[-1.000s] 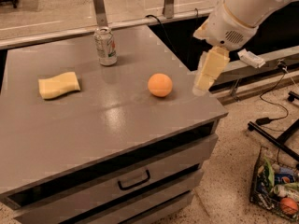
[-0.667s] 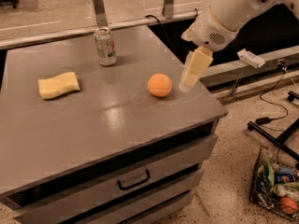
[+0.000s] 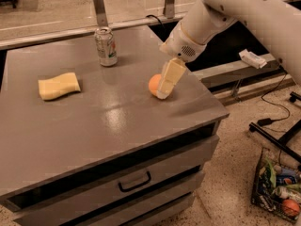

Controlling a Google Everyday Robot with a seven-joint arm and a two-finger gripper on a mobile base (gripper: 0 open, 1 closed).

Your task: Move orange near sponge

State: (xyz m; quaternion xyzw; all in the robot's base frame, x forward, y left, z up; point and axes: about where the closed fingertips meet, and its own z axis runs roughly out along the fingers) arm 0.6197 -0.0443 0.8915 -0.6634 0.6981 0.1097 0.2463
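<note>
Grasping step: the pincer point(image 3: 163, 91) covers the orange point(image 3: 153, 84) on the counter point(image 3: 117, 126); apart or together, I cannot tell. Next: clamp, then carry left to the sponge point(image 3: 59, 85).

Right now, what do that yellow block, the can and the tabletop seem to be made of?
The sponge: soft foam, matte, with wavy edges. The can: thin metal, probably aluminium, with a shiny rim. The table: grey and semi-gloss, perhaps painted metal or laminate; it reflects light. The claw is low beside the orange, overlapping its right side in view.
</note>
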